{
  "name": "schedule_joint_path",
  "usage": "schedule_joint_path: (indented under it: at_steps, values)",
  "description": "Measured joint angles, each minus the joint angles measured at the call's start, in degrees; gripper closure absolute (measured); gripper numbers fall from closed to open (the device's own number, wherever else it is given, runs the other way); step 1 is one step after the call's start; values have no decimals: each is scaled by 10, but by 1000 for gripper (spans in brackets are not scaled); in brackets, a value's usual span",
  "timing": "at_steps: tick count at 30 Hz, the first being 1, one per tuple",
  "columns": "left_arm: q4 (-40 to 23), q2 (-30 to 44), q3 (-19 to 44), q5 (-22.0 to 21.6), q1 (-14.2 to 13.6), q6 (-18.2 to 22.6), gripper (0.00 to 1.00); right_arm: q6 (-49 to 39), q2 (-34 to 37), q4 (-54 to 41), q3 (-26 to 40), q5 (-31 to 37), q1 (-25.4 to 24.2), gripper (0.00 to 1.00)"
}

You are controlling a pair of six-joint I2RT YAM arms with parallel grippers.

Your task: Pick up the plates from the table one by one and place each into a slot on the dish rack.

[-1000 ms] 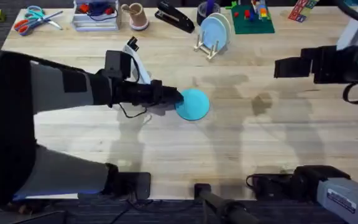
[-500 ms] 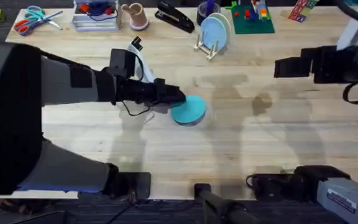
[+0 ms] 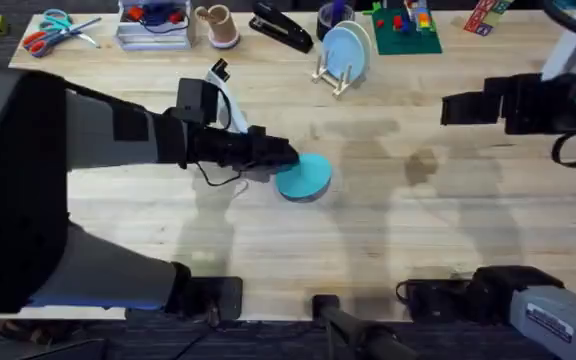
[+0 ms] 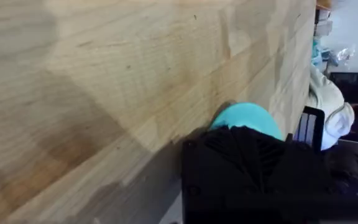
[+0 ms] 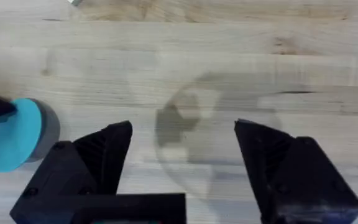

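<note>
Both arms are matte black with blocky housings. The left gripper trails a thin black cable and carries a white part; the right gripper has wedge-shaped black fingers.

Looks like a lab/office test bench: pale butcher-block wooden tabletop w/ desk stuff along the far edge, e.g. orange- and blue-handled scissors, black stapler, clear plastic tray of small items, coloured toy bricks.
</note>
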Motion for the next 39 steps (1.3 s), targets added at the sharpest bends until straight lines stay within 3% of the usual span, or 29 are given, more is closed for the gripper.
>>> schedule_joint_path:
  at_steps: [14, 23, 32, 39]
  values:
    - [0, 0, 0, 0, 0, 0, 960, 139, 0, -63, 0, -5, 0, 6]
    - [0, 0, 0, 0, 0, 0, 960, 236, -23, -75, 0, -87, 5, 7]
    - [0, 0, 0, 0, 0, 0, 959, 333, -76, -63, -35, -117, 71, 7]
    - [0, 0, 0, 0, 0, 0, 960, 422, -100, -25, -62, -118, 157, 7]
